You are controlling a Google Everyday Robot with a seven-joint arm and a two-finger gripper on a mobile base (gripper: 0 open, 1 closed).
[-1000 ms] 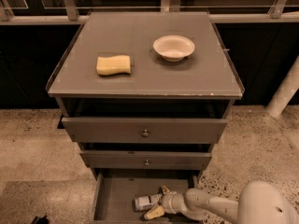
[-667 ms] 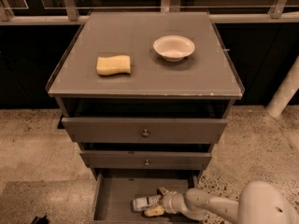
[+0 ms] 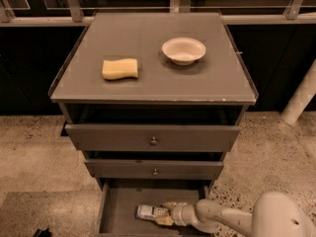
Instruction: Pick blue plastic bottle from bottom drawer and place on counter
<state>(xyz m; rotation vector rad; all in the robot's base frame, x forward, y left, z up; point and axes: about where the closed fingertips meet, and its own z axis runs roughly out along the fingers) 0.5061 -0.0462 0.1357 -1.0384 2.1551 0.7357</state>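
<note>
Speckled stone floor surrounds a grey cabinet, seen from above and in front. Nearest the camera, the robot's pale arm reaches in from the lower right into the open bottom drawer. The gripper sits low over the drawer floor. Its two yellowish fingers lie either side of the right end of the blue plastic bottle and seem to pinch it, though the contact is hard to make out. The bottle lies on its side on the drawer floor, near the middle and lengthwise left to right.

Above it are the middle drawer and the top drawer, each with a small round knob and each pulled out a little. Farther back, the counter carries a yellow sponge on its left half and a white bowl to the right, well apart from each other. Behind the cabinet runs a pale railing against a dark background.
</note>
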